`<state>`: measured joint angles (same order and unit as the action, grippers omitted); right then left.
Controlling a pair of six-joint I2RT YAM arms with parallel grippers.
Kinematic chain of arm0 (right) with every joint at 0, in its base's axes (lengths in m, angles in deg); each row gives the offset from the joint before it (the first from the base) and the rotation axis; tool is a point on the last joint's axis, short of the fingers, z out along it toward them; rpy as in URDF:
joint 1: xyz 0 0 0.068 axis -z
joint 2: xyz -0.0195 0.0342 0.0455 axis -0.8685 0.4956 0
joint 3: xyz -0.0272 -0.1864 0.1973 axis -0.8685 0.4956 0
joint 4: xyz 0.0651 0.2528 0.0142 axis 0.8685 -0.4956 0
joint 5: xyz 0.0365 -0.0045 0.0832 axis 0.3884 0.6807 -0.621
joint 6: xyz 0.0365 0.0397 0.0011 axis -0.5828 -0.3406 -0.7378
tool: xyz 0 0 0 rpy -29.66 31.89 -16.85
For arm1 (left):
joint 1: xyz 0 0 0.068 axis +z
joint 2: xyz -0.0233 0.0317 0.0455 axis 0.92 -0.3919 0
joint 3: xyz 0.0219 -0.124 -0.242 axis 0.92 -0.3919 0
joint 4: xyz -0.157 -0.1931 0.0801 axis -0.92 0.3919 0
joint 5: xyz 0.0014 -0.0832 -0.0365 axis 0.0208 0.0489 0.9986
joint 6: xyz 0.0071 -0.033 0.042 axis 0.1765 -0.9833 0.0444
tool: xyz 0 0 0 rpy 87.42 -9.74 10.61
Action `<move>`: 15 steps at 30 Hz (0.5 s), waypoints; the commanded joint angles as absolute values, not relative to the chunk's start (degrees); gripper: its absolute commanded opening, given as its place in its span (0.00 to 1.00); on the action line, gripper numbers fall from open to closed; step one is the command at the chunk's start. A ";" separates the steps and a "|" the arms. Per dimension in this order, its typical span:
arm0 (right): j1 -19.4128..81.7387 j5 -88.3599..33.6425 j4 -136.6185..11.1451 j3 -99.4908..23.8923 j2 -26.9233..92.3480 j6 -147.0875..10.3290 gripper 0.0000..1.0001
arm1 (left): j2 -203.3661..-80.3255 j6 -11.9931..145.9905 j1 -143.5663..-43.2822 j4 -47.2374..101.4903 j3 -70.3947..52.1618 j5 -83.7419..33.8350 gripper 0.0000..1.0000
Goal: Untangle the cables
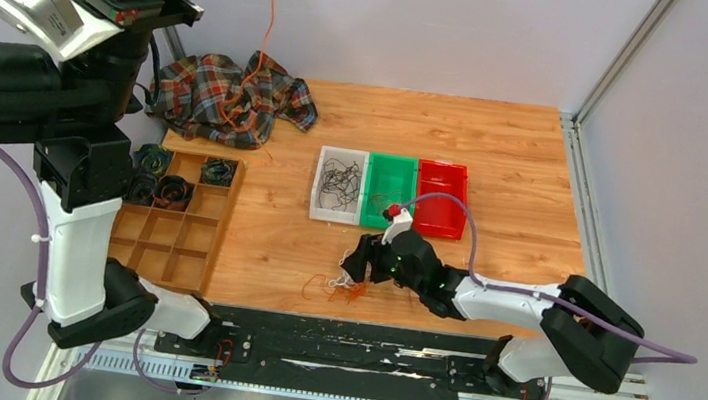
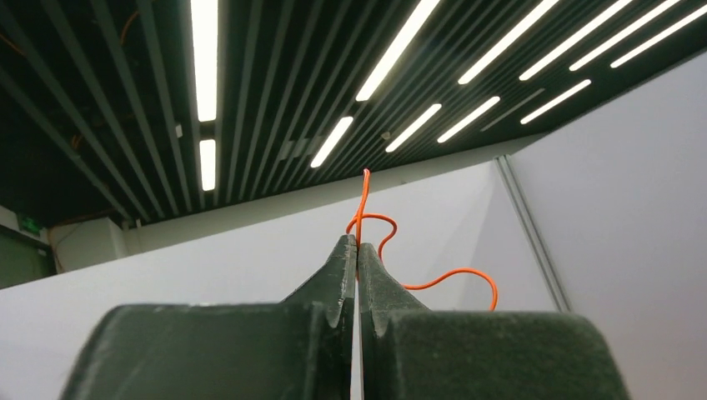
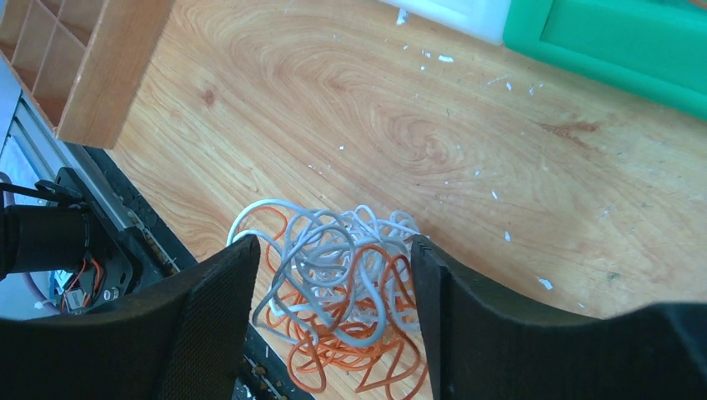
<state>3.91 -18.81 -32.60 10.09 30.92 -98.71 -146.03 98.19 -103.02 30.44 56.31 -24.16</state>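
Orange wire [image 2: 450,275] curls out of the left gripper [image 2: 357,242], whose jaws are pressed tight together on it, the arm lifted high toward the ceiling. In the overhead view a thin orange strand hangs down to the plaid cloth [image 1: 231,95], probably the same wire.

Further right, at the near edge of the table, the tangle [image 3: 333,300] of white and orange wires lies between the wide-open fingers of the right gripper [image 3: 333,250], which has hold of nothing.

To do this step well, I would close on one outer white loop rather than the whole knot, then draw it off slowly and low, easing up if the bundle drags along or slides toward the edge.

The wooden table [image 1: 513,178] is flecked with pale crumbs. From left to right it carries a divided wooden tray [image 1: 174,240] with dark coils, then the white bin [image 1: 318,181] with black wires [image 1: 340,183] inside, the green bin [image 1: 391,179] and the red bin [image 1: 441,195]. The walls are plain grey, and strip lights run across a dark slatted ceiling.
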 commanded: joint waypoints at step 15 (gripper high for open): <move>14.99 -11.04 -59.31 -3.52 10.45 -91.02 0.79 | -140.21 101.85 -103.57 41.77 31.74 -12.99 0.00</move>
